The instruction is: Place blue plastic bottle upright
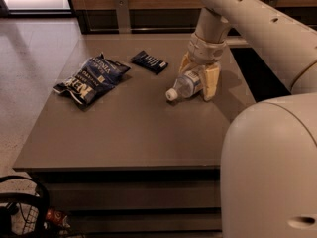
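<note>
The blue plastic bottle (183, 87) lies on its side on the brown table (133, 133), right of centre, with its white cap pointing to the front left. My gripper (197, 83) hangs from the white arm, low over the bottle's rear half. Its yellowish fingers (212, 81) stand on either side of the bottle, open around it. The bottle's base is hidden behind the gripper.
A dark blue snack bag (89, 78) lies at the table's left. A small dark blue packet (149, 61) lies behind the bottle's cap end. My white base (270, 167) fills the front right. A wooden wall unit (148, 4) runs behind the table.
</note>
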